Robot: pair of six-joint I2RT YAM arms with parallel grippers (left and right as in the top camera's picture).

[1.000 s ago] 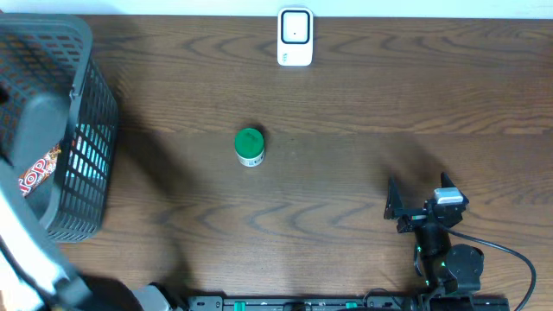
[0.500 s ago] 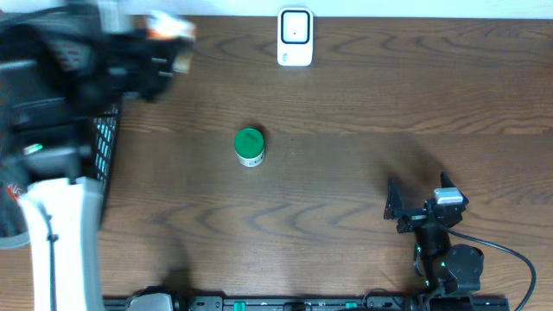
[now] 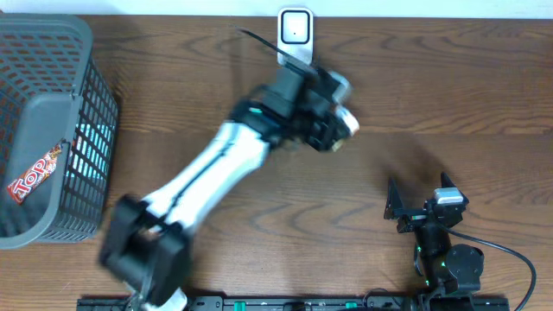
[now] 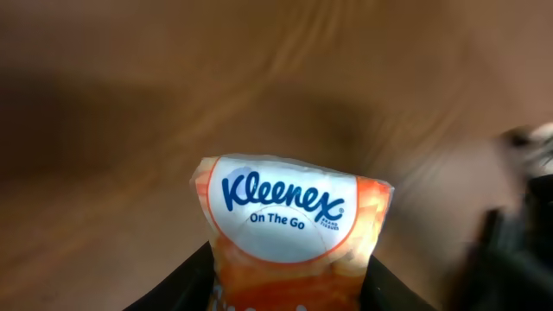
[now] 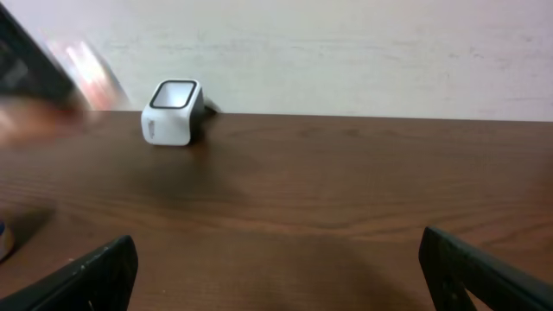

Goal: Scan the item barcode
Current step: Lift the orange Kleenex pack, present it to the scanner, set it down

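**Pack Near Scanner, Blurred**

Clamped on pack (image 4: 292,220) with left gripper (image 3: 327,121); lower end cut off, barcode not made out. Smeared overhead, near scanner (image 3: 295,34); touching or apart, impossible to tell. Gaped wide with right gripper (image 3: 417,197), nothing between; showed only fingertips (image 5: 95,272) in wrist view.

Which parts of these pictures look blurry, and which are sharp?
Overhead: the left arm is smeared, the basket and scanner crisp. Left wrist: the Kleenex pack is sharp, the table behind it blurred. Right wrist: a smear at the left edge, the scanner sharp.
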